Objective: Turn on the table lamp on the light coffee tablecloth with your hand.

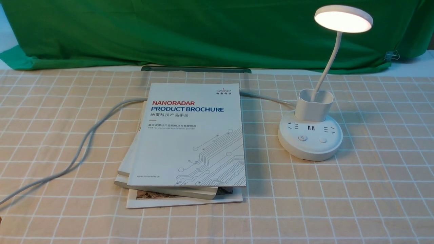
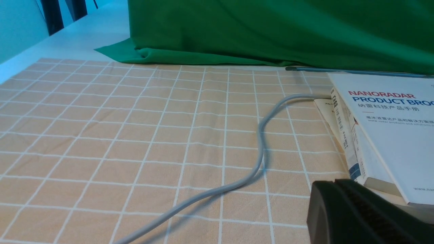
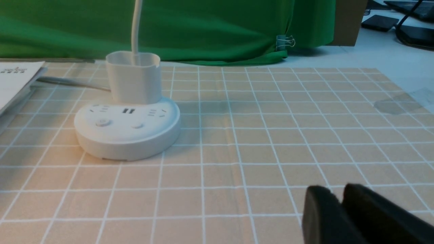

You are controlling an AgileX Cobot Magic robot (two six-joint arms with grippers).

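Note:
The white table lamp [image 1: 310, 135] stands on the light coffee tablecloth [image 1: 373, 189] at the right. Its round disc head [image 1: 343, 18] glows lit. Its base carries sockets and two buttons [image 1: 302, 138]. The base also shows in the right wrist view [image 3: 127, 127]. Neither arm shows in the front view. My right gripper [image 3: 339, 195] is shut and empty, low over the cloth, well away from the lamp base. My left gripper [image 2: 334, 184] is shut and empty, beside the stack of books [image 2: 379, 135].
A stack of books topped by a white brochure [image 1: 193, 135] lies mid-cloth, left of the lamp. The lamp's grey cable [image 1: 84, 142] runs from behind the books to the left front. A green backdrop cloth [image 1: 203, 30] hangs at the back. A binder clip [image 3: 285, 42] holds it.

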